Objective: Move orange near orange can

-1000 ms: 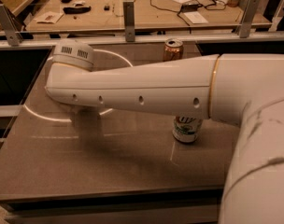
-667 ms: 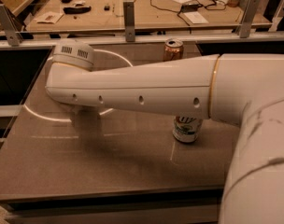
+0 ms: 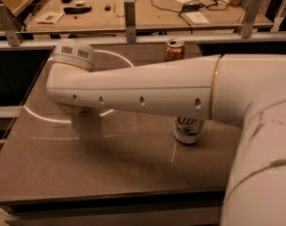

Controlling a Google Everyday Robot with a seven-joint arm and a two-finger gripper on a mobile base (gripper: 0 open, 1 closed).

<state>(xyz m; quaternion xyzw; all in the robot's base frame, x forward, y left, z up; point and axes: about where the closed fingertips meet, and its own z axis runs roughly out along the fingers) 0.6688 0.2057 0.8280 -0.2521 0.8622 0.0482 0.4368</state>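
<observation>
Found the orange can (image 3: 174, 50) upright close to the far edge of the bench (image 3: 86, 173), a little right of the middle. Saw its silver top and coppery side. Could not read the pale lettering on it. Lost its lower part behind the arm (image 3: 143, 91).

Found a white-and-green can (image 3: 187, 131) upright toward the near right part of the bench, well apart from the orange can. Made out a green and red mark on its white label, but no whole brand name. Lost its top behind the arm as well.

Could not find the orange on any bare part of the bench. Could not tell whether it lay behind the arm.

Followed the thick white arm from the right edge across to the far left corner, ending in a rounded joint (image 3: 73, 54) with two small dark grilles. Could not see the gripper past that joint, its place hidden at the arm's left end. Could not tell whether it was apart, together or clamped on anything.

Noted a pale curved line (image 3: 44, 118) on the bench top near the left edge. Beyond the far edge, glimpsed a metal rail (image 3: 130, 14) and a table (image 3: 147, 18) with cables and papers, none of the print readable.
</observation>
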